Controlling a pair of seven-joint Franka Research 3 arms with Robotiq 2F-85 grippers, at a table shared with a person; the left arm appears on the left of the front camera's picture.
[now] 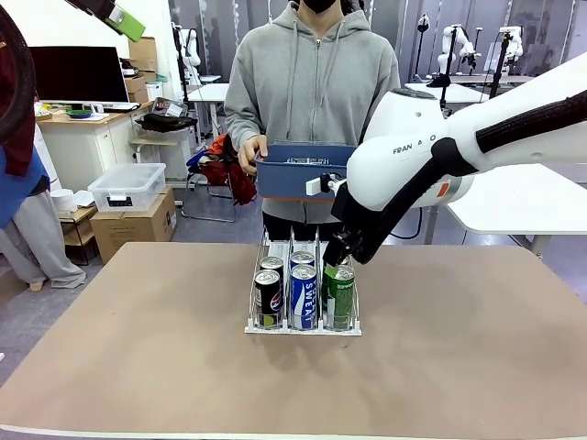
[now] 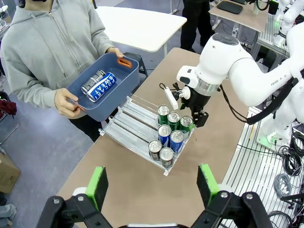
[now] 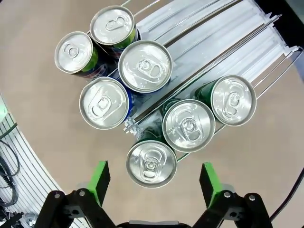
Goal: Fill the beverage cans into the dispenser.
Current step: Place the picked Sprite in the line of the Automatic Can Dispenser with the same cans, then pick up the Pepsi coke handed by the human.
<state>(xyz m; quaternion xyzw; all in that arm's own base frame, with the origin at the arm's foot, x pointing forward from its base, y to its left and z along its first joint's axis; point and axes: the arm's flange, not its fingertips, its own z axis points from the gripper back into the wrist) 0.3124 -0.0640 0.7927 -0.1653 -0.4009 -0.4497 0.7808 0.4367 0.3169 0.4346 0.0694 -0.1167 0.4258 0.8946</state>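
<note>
Where everything stands, bench (image 1: pixel 477 367): brown flat top; carries the dispenser near its middle, toward the person's side.
Person (image 1: pixel 312 82): grey hooded top, standing at the far edge behind the dispenser; hands (image 2: pixel 66 101) grip the two ends of the blue bin.
Right arm (image 1: pixel 431 160): white, coming in from the robot's right and bent down over the dispenser.
Blue bin (image 2: pixel 107 102): rectangular plastic, held off the bench, above and behind the dispenser. Contents: two cans lying on their sides, a blue can with white lettering (image 2: pixel 100 87) and a dark can (image 2: pixel 92 81) just beside it.
Dispenser (image 2: pixel 126 121): clear rack on a white base, three lanes split by thin dividers. Contents: seven upright cans crowded at the end nearer the robot; toward the person each lane shows its white floor.
Left gripper (image 2: pixel 152 176): green pads wide apart, nothing between them; held high over the bench, looking down on dispenser and bin, well apart from both.
Right gripper (image 3: pixel 154 168): pads apart, clamped on nothing; poised over the front can of the green lane, one pad to each side of its silver top. Whether it touches the can cannot be told.
Green cans (image 3: pixel 188 125): three, in a row in the robot's right lane.
Blue cans (image 3: pixel 103 103): two, middle lane, one behind the other.
Black cans (image 1: pixel 268 298): two, left lane; the front one's Pepsi logo faces the robot.
</note>
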